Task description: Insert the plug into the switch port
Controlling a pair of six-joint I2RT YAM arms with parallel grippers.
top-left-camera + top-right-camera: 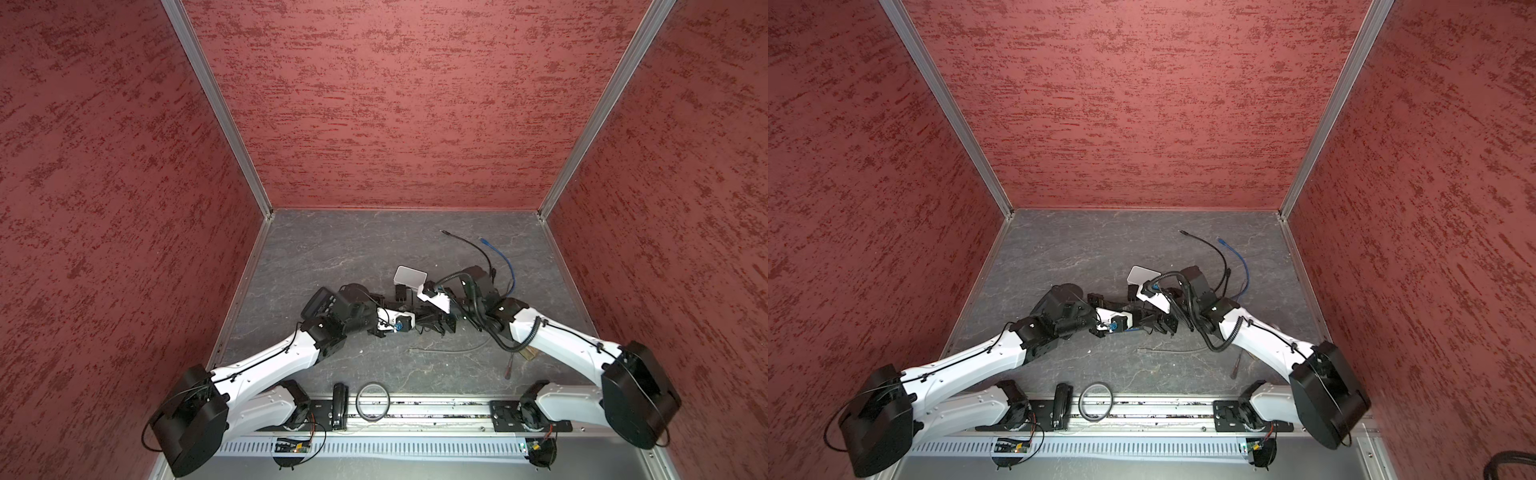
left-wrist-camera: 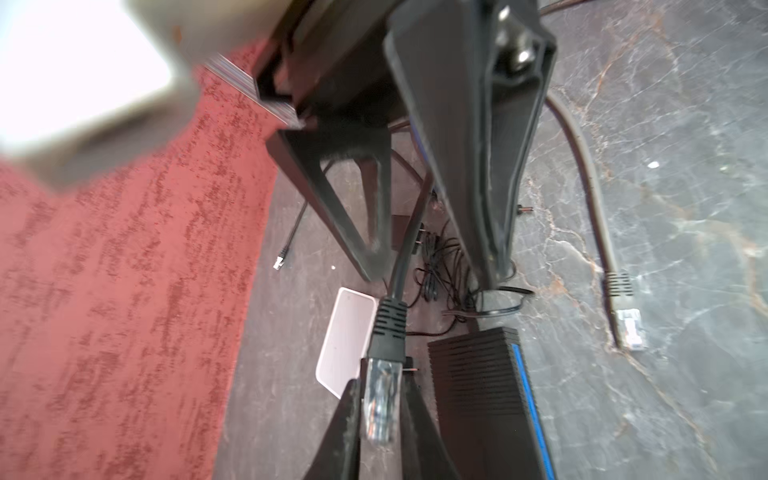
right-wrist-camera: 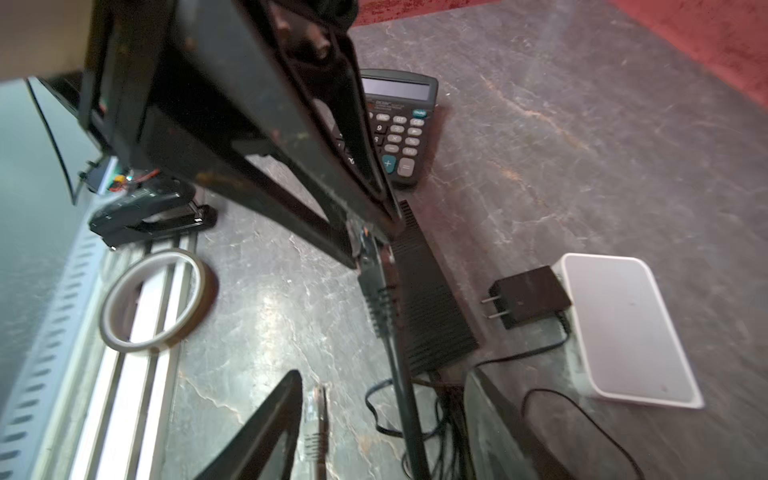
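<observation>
The plug (image 2: 380, 409) is a clear connector with a ribbed black boot (image 2: 390, 328). We find it pinched between the fingertips of the left gripper (image 2: 380, 384), whose jaws press against its two flat sides. The right gripper (image 2: 436, 272) stands spread wide, straddling the black cable (image 2: 405, 253) that leads from the boot. In the right wrist view that cable runs between its open fingers (image 3: 274, 419) without being clamped.

We place the plug near the middle of the table (image 1: 332, 249), held in the air well above the tabletop and the ribbed black switch (image 2: 473, 395). It does not touch the tabletop.

Its long axis follows the left gripper's fingers and runs roughly parallel to the switch's long side. The contact end points back toward the left wrist, while boot and cable lead off toward the right gripper. The plug sits outside the switch, whose ports we cannot make out.
</observation>
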